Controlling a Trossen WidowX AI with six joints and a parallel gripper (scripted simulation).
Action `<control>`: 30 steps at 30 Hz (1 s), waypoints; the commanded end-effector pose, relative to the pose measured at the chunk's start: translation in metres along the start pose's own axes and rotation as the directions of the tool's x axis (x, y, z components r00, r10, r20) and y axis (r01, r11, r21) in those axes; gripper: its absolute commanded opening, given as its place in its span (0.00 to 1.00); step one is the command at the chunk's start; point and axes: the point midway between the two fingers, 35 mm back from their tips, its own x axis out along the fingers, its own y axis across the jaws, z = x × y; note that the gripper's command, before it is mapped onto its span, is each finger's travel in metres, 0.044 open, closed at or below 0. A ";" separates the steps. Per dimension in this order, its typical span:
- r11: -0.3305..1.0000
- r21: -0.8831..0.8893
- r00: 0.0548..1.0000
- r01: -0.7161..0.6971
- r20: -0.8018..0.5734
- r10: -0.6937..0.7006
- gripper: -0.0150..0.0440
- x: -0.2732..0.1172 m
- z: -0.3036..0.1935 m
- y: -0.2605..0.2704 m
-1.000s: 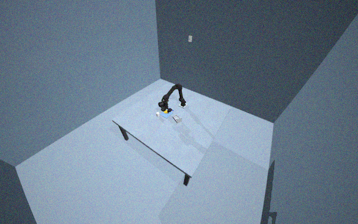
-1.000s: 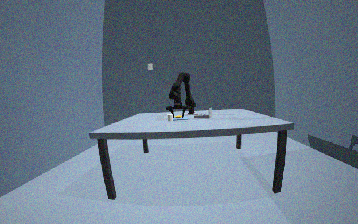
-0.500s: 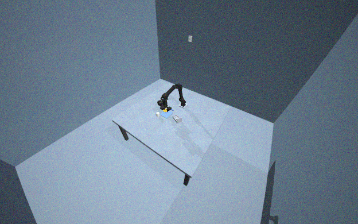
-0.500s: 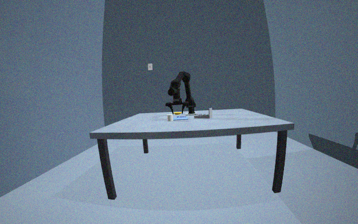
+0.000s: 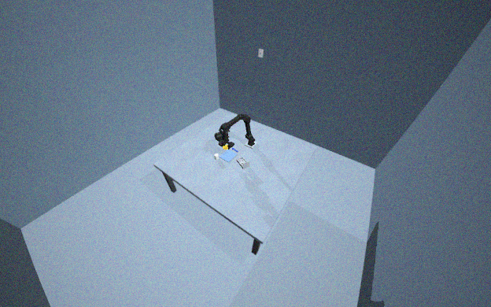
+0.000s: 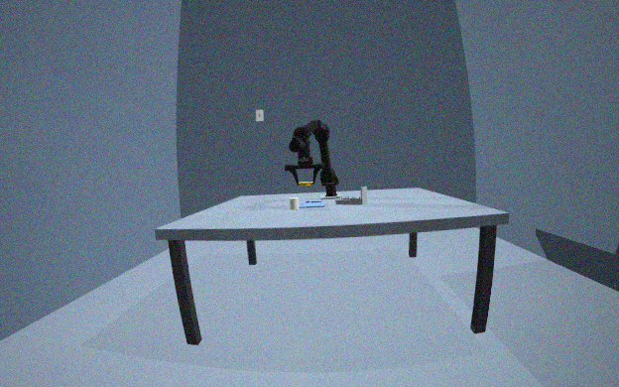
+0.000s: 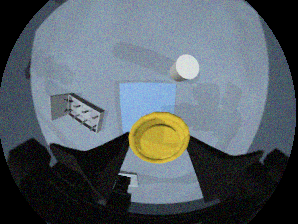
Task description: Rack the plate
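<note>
dish rack [image 5: 245,165] [image 6: 348,201] [image 7: 86,113] — no plate in it | yellow plate [image 5: 225,147] [image 6: 306,184] [image 7: 159,137] — in pincer [image 5: 226,146] [image 6: 306,184] [image 7: 158,136]

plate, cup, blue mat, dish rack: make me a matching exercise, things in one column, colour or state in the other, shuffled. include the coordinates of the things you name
Things
1. plate [image 5: 225,147] [image 6: 306,184] [image 7: 159,139]
2. cup [image 5: 216,157] [image 6: 294,203] [image 7: 187,67]
3. blue mat [image 5: 228,156] [image 6: 312,204] [image 7: 147,100]
4. dish rack [image 5: 248,164] [image 6: 364,195] [image 7: 101,121]

Colours or states
A. flat on the table [image 5: 189,173] [image 6: 327,220] [image 7: 150,30]
B. has rails and slots
C. held in the gripper [image 5: 227,146] [image 6: 306,184] [image 7: 159,138]
D. off-white, standing on the table

Pairs: 1-C, 2-D, 3-A, 4-B
</note>
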 end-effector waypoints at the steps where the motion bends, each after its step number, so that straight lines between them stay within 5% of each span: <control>1: 1.000 0.003 1.000 0.002 0.009 -0.002 0.25 -0.016 0.002 0.000; 24: 1.000 0.009 1.000 0.001 0.009 -0.001 0.25 -0.080 0.001 0.001; 30: 0.983 0.184 1.000 -0.007 0.006 0.006 0.25 -0.081 -0.014 0.067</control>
